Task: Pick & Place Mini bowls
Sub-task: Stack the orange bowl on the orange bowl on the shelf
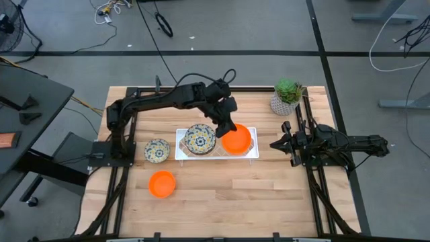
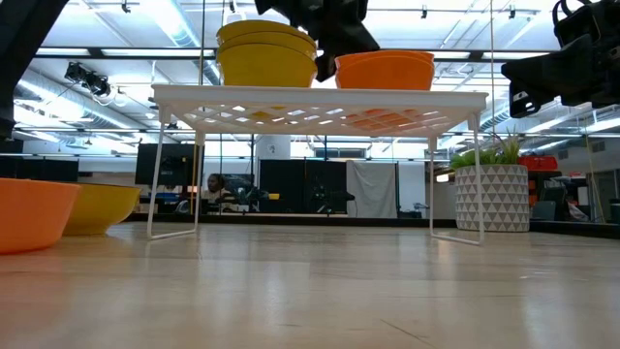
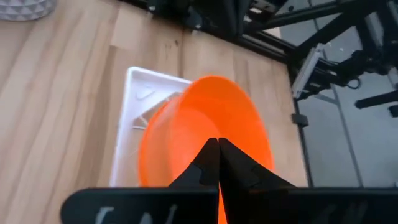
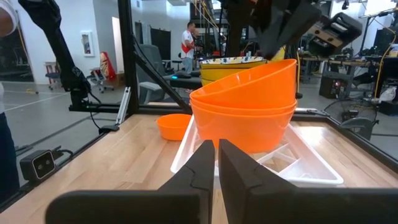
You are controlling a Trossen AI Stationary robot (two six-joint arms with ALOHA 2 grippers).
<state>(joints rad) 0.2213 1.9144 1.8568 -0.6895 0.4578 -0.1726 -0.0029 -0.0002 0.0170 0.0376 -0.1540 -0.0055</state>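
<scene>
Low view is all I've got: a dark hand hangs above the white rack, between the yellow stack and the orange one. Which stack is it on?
Observer: From above, the left hand sits at the rim of the orange stack, on the right half of the rack.
Operator: Open or shut?
Observer: The left wrist view shows its fingers together over that stack; I can't confirm a grip on the rim.
Operator: And the other arm?
Observer: The right hand is at the table's right side, shut, pointing toward the rack.
</scene>
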